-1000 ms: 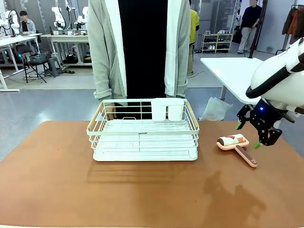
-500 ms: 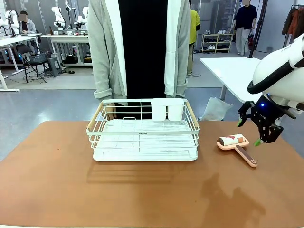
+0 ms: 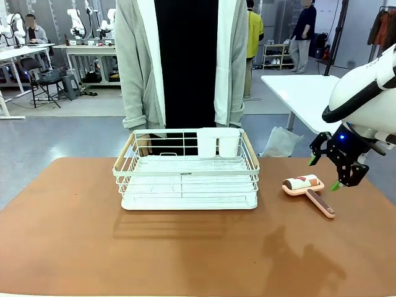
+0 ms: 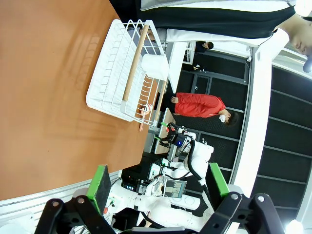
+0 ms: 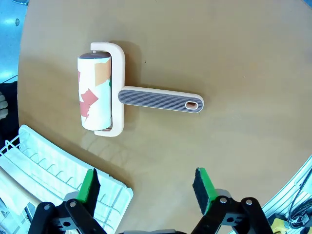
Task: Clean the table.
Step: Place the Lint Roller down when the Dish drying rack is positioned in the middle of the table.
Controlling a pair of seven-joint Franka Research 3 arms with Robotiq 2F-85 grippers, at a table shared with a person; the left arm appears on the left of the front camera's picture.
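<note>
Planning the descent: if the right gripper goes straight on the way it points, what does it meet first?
Most likely bare table. The open right gripper points down at the tabletop; the lint roller and its handle lie further ahead in the wrist view, off that line. Depth is uncertain.

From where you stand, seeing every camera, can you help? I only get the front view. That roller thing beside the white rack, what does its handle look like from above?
Observer: The lint roller has a grey ribbed grip with an oval hole at the handle's end.
Operator: Is the right gripper holding anything?
Observer: No. The right gripper stands open above bare table, the roller ahead of its fingertips.
Operator: And the left gripper?
Observer: The left gripper is open, off the table's edge, the white wire rack far ahead.
</note>
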